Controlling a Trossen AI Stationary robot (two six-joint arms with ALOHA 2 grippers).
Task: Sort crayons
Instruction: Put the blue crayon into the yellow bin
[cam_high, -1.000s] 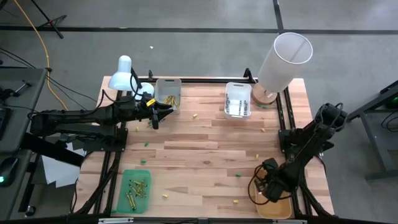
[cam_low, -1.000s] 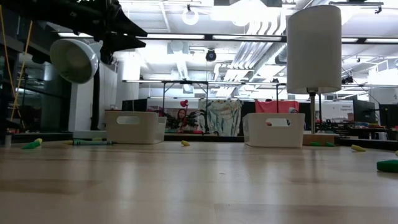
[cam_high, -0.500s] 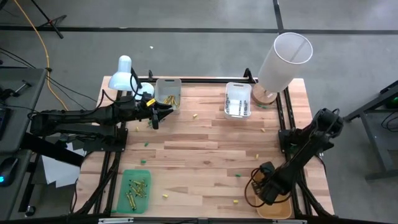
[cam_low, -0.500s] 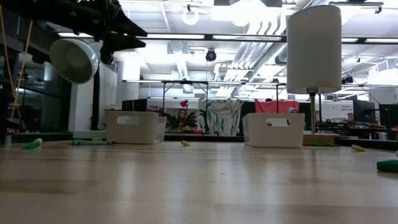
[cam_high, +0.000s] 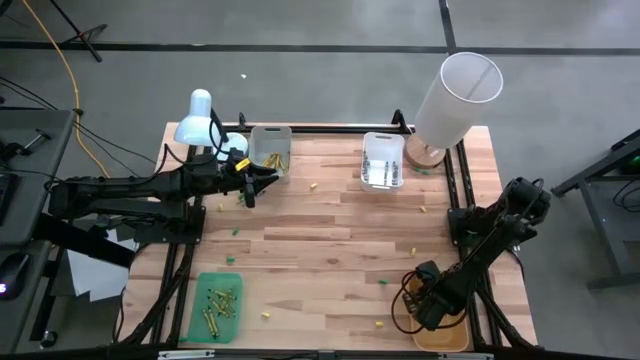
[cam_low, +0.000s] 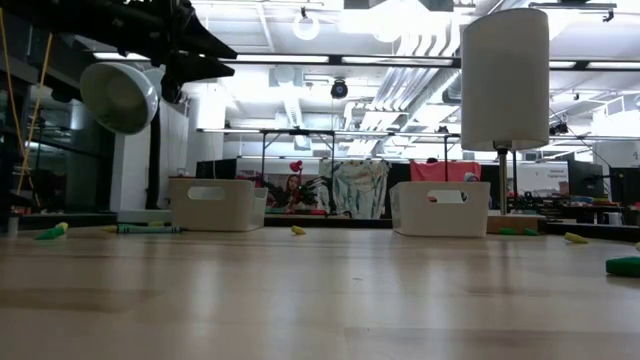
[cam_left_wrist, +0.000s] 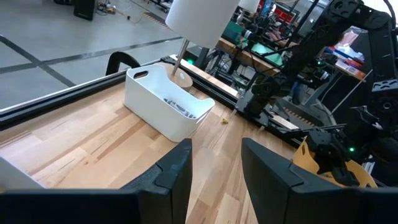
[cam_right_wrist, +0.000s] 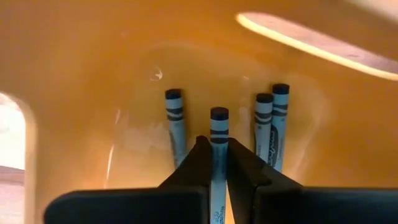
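Note:
My right gripper (cam_right_wrist: 214, 142) reaches down into the orange tray (cam_right_wrist: 93, 74) at the table's near right corner (cam_high: 447, 338) and is shut on a blue-grey crayon (cam_right_wrist: 218, 124). Three more blue-grey crayons (cam_right_wrist: 175, 121) (cam_right_wrist: 272, 118) are in the tray beside it. My left gripper (cam_left_wrist: 214, 146) hangs open and empty at the far left (cam_high: 248, 188), next to a white bin (cam_high: 270, 150) holding yellow crayons. A second white bin (cam_left_wrist: 166, 109) holds grey crayons. A green tray (cam_high: 200, 283) at the near left holds yellowish crayons. My right gripper pinches the blue-grey crayon between its two fingers, from above, pointing down. The crayon lies level across the fingers, and its dark-banded end (cam_right_wrist: 218, 117) sticks out to the side. Whether that end touches the floor I cannot tell.
Small yellow and green bits lie scattered on the wooden table (cam_high: 312, 186) (cam_high: 232, 232) (cam_high: 380, 323). A white desk lamp (cam_high: 196, 118) stands at the far left corner and a tall white lampshade (cam_high: 456, 95) at the far right. The table's middle (cam_high: 330, 250) is mostly bare wood.
My right gripper has sunk lower over the orange tray and shifted slightly toward the table's near edge. My left arm has kept still.

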